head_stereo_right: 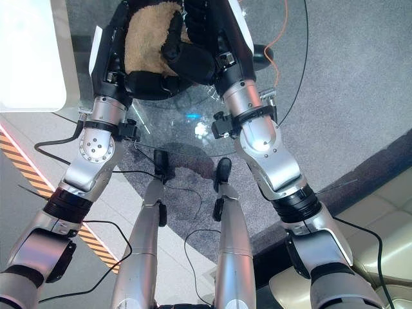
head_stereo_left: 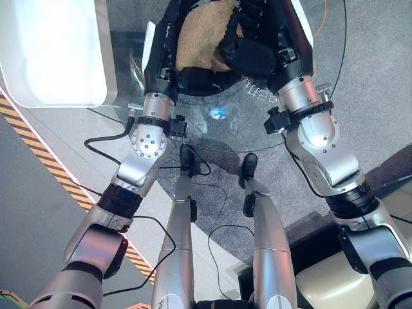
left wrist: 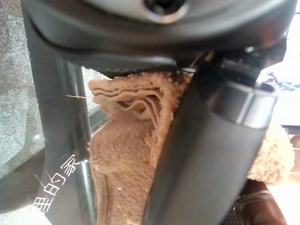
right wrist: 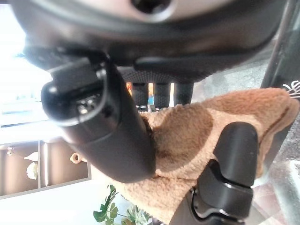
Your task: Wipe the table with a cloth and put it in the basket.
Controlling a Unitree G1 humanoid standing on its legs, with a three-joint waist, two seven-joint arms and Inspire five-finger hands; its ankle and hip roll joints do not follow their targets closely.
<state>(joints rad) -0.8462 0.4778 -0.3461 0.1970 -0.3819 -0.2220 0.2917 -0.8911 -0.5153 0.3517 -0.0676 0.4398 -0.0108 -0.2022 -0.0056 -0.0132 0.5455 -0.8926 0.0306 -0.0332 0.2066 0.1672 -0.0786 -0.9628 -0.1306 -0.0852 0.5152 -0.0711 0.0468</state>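
Both of the robot's hands met on a tan terry cloth [head_stereo_left: 199, 38] above the round glass table [head_stereo_left: 322, 96], at the far edge of the head camera's view. The left hand [head_stereo_left: 161, 55] cradled the bunched cloth from one side, thumb [left wrist: 206, 154] laid across its folds; the right hand [head_stereo_left: 254, 55] curled over the other side, thumb [right wrist: 103, 126] and a finger [right wrist: 229, 173] pressed into the pile. The cloth looked soft, light and limp, likely to sag and unfold unless gathered by a thick bunch rather than a loose corner. A white rectangular bin [head_stereo_left: 51, 58], possibly the basket, stood on the robot's left, well apart from the cloth.
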